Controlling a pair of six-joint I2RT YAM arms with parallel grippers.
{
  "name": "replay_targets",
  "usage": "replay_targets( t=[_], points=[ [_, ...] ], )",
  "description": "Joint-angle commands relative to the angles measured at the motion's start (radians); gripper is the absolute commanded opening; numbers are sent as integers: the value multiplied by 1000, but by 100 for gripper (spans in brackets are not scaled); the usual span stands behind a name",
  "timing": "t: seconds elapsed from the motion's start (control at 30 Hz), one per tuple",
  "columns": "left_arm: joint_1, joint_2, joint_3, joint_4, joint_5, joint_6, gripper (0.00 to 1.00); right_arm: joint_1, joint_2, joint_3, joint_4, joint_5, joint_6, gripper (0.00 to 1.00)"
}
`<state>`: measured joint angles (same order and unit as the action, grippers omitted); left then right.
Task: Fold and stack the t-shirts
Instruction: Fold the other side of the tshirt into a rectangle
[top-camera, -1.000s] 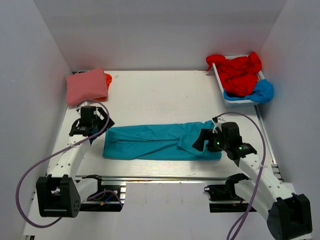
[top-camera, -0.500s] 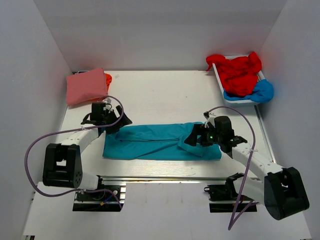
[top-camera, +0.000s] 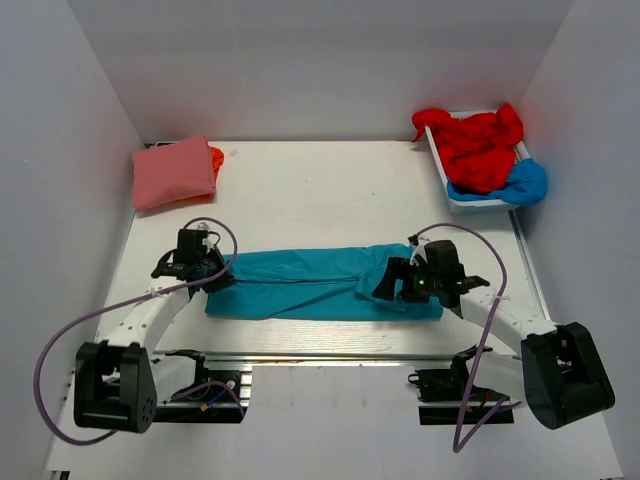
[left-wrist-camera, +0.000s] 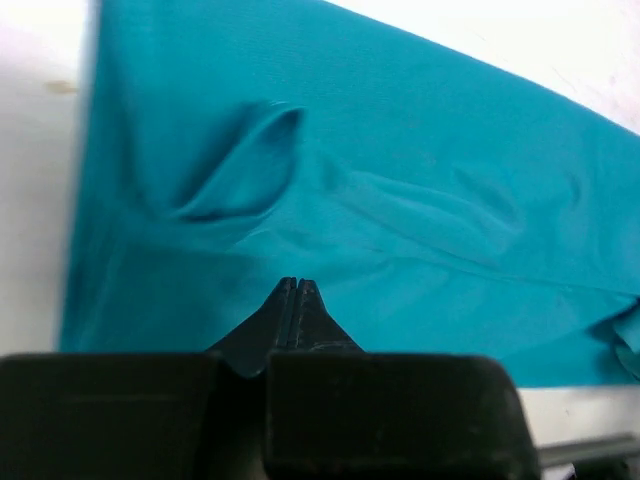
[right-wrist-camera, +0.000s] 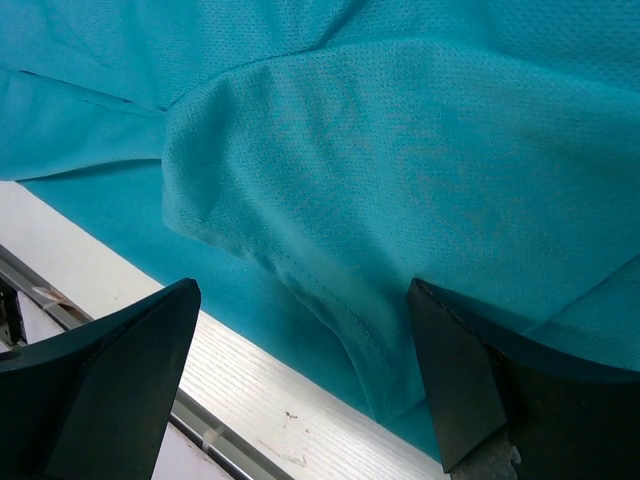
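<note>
A teal t-shirt (top-camera: 320, 283) lies folded into a long strip across the near part of the table. My left gripper (top-camera: 216, 279) is at the strip's left end, shut, its tips (left-wrist-camera: 297, 286) down on the teal cloth (left-wrist-camera: 400, 200); whether cloth is pinched does not show. My right gripper (top-camera: 392, 284) hovers open over the right end, its fingers (right-wrist-camera: 130, 360) on either side of a sleeve hem (right-wrist-camera: 340, 310). A folded pink t-shirt (top-camera: 174, 172) rests on an orange one (top-camera: 214, 158) at the back left. Red (top-camera: 478, 145) and bright blue (top-camera: 526, 183) t-shirts lie crumpled in a tray.
The white tray (top-camera: 470, 205) stands at the back right against the wall. White walls close in the table on three sides. A metal rail (top-camera: 330, 356) runs along the near edge, just below the teal strip.
The left gripper moved onto the strip's left end and closed from wide open. The right arm swung left and lowered over the right end, staying open.
</note>
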<state>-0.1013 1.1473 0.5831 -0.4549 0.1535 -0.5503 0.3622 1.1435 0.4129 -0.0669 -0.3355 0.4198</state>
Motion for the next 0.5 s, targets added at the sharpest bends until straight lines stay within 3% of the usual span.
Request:
replay_targets(
  t=[0.0, 0.13, 0.17, 0.23, 0.3, 0.33, 0.37, 0.47],
  points=[
    [-3, -93, 24, -134, -164, -39, 0, -2, 12, 3, -27, 49, 5, 90],
    [-3, -156, 49, -159, -232, -57, 1, -2, 33, 10, -24, 56, 0, 90],
    [-3, -165, 64, -150, -232, -57, 16, 0, 38, 12, -21, 56, 4, 90],
    [-3, -146, 75, -117, -232, -36, 64, 1, 56, 13, -20, 55, 1, 90],
    [-3, -120, 100, -78, -195, 5, 74, -2, 64, 15, -19, 47, -1, 90],
    [-3, -89, 115, -38, -186, 19, 91, -2, 68, 20, -20, 43, -7, 90],
    [-3, -72, 133, -19, -186, 35, 95, 0, 81, 20, -22, 41, -6, 90],
    [-3, 12, 170, 14, -192, 78, 95, -2, 97, 24, -22, 39, -10, 90]
  ],
)
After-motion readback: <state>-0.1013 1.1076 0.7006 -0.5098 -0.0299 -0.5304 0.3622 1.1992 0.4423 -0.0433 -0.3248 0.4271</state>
